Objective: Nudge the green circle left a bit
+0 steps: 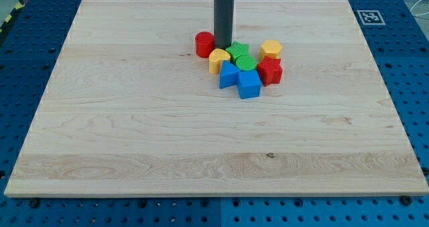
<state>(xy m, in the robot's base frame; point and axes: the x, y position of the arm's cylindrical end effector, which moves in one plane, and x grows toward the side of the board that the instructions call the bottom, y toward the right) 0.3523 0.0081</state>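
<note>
The green circle (246, 63) lies in a tight cluster of blocks on the upper middle of the wooden board (134, 120). A green star (236, 51) touches it at its upper left. My tip (222, 45) is the lower end of a dark upright rod; it stands just left of the green star, between it and the red cylinder (204, 44), just behind the yellow heart-like block (218, 60). The tip is up and left of the green circle, a short gap away.
A blue triangle (228, 75) and a blue block (249, 85) lie below the green circle. A red star-like block (270, 71) and a yellow hexagon (271, 50) lie at its right. A black-and-white marker (369, 17) sits at the board's top right corner.
</note>
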